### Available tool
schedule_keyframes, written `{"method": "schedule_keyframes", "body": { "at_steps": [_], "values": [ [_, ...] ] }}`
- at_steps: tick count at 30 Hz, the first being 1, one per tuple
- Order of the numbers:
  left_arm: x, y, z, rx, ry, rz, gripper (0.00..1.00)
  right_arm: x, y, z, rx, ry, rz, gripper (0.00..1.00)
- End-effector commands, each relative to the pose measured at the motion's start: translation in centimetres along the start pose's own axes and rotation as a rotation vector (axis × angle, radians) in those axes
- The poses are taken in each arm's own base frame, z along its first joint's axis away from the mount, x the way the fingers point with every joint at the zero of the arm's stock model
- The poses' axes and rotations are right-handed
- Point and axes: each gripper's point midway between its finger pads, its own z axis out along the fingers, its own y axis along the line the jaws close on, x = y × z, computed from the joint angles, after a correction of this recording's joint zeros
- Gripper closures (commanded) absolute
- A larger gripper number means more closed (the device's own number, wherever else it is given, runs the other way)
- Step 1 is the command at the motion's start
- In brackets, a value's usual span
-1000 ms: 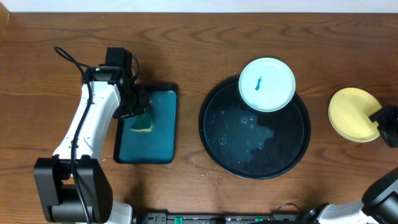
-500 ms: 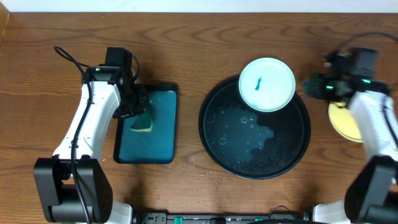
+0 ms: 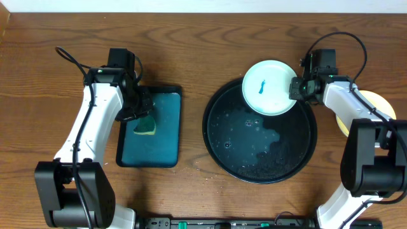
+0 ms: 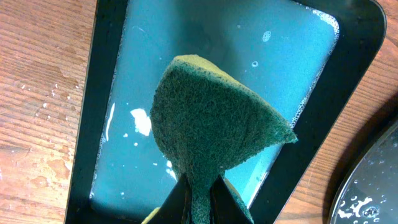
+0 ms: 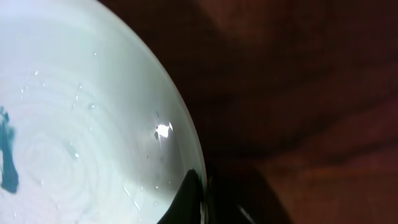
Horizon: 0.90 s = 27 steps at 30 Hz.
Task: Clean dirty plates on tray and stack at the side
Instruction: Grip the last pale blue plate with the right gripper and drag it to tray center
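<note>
1. Mint plate (image 3: 268, 89), blue smear (image 3: 262, 85) on it, sits at the black tray's (image 3: 254, 156) 12 o'clock, overhanging the rim.
2. Right gripper (image 3: 296, 89) straddles its 3 o'clock edge, clamped on it.
3. Left gripper (image 4: 200, 198) pinches the sponge (image 4: 211, 118) over the teal tray (image 3: 162, 149).
4. Risk: a thin hold on a wet rim could let the plate slip or tip when lifted.

lab: robot arms (image 3: 95, 121) @ wood tbl (image 3: 191, 51)
</note>
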Motion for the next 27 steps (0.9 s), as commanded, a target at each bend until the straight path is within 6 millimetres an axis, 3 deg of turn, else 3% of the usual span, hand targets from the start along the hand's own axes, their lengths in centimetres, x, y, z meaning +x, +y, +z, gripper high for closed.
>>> {"method": "schedule_keyframes", "body": {
  "at_steps": [1, 6, 11, 19, 23, 27],
  "values": [
    [0.1, 0.1, 0.2, 0.000, 0.005, 0.005, 0.92, 0.5, -0.1, -2.2, 0.031, 0.004, 0.020, 0.99],
    [0.1, 0.1, 0.2, 0.000, 0.005, 0.005, 0.92, 2.0, 1.2, -6.6, -0.035, 0.046, 0.020, 0.99],
    [0.2, 0.1, 0.1, 0.000, 0.008, 0.006, 0.92, 7.0, 3.2, -8.8, -0.112, 0.235, 0.014, 0.99],
    [0.3, -0.3, 0.2, 0.020, 0.016, 0.008, 0.92, 14.0, 4.9, -5.4, -0.104, 0.367, -0.023, 0.99],
    [1.0, -0.4, 0.8, 0.016, 0.031, 0.019, 0.93, 14.8, 4.5, -3.7, -0.072, 0.324, -0.067, 0.99],
    [2.0, -1.0, 3.3, 0.019, 0.029, 0.052, 0.92, 14.0, 3.7, -3.3, -0.025, 0.280, -0.097, 0.99]
  ]
}}
